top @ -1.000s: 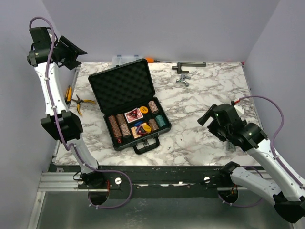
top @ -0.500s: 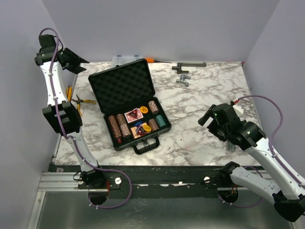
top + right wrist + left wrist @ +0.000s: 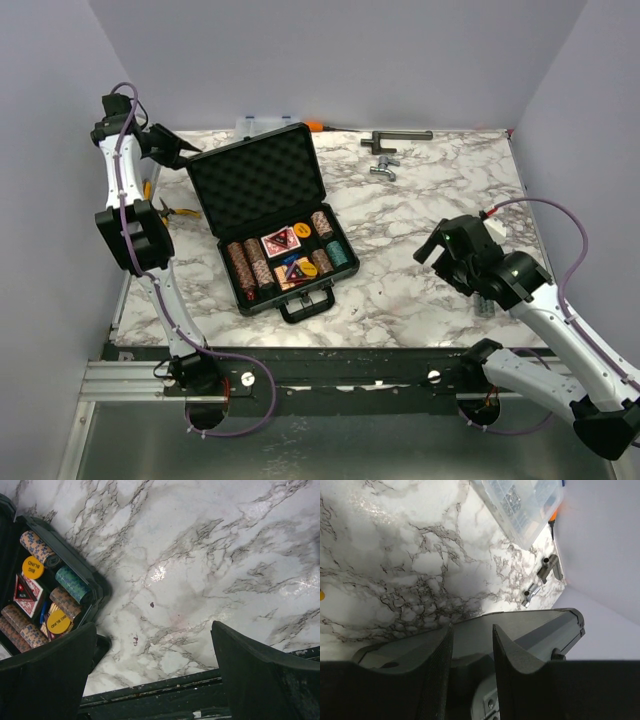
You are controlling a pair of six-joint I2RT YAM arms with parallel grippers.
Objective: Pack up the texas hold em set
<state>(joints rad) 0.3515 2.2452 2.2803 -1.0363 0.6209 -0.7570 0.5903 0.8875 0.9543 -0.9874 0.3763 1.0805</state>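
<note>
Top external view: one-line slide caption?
Open poker case holds chips and cards; left gripper at its lid, right gripper hovers open.

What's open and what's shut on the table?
Case: open.
Chips: packed in the case.
Left gripper: partly open, empty, behind the case.
Right gripper: wide open, empty.
Clear box: looks shut.

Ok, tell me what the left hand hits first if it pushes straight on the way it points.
The raised case lid. The left hand has its fingers parted and aimed at the lid's dark outer face, with nothing else between. How near it already is, the pictures do not settle.
</note>
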